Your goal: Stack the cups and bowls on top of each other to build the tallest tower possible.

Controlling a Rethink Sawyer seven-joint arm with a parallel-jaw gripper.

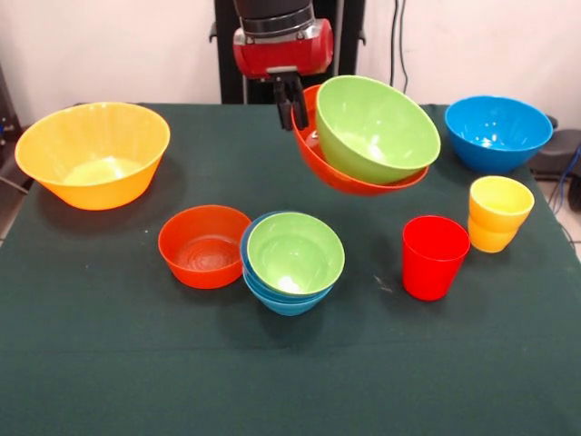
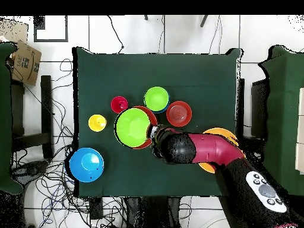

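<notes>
My gripper [image 1: 292, 104] is shut on the rim of a large red-orange bowl [image 1: 363, 184] and holds it tilted above the table. A large green bowl [image 1: 374, 127] is nested inside it. In the overhead view the gripper [image 2: 155, 138] is at the right edge of this pair [image 2: 132, 126]. A small green bowl [image 1: 295, 252] sits in a blue bowl [image 1: 281, 304] at the table's middle, next to a small red-orange bowl [image 1: 204, 245]. The red cup [image 1: 434, 256] and the yellow cup [image 1: 498, 213] stand upright at the right.
A big orange-yellow bowl [image 1: 91, 154] stands at the far left. A blue bowl [image 1: 497, 132] stands at the far right. In the overhead view the arm [image 2: 208, 148] covers part of the orange-yellow bowl [image 2: 221, 133].
</notes>
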